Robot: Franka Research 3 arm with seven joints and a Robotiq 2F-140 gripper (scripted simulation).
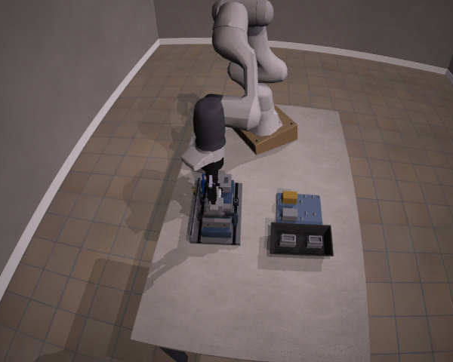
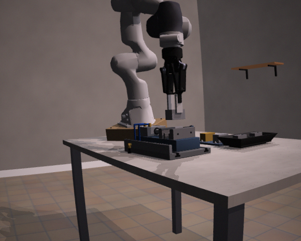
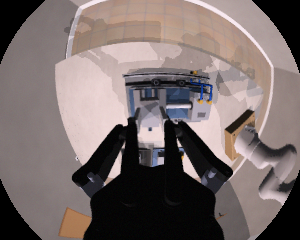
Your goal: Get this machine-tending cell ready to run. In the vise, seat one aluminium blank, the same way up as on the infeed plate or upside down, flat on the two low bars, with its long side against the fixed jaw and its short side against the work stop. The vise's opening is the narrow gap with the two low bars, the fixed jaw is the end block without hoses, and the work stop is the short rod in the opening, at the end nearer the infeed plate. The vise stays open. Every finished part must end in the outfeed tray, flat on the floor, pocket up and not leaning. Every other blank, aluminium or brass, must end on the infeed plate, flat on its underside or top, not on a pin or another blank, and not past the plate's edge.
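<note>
End effector (image 2: 175,109) clamped on aluminium blank (image 2: 174,114), hanging above vise (image 2: 171,145) opening

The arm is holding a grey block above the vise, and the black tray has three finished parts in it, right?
Not quite: the black tray has two finished parts, as the top view shows. The arm does hold a grey block above the vise.

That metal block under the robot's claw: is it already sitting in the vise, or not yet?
Not yet. The aluminium blank hangs clamped in the gripper, above the vise, with clear air between them.
</note>
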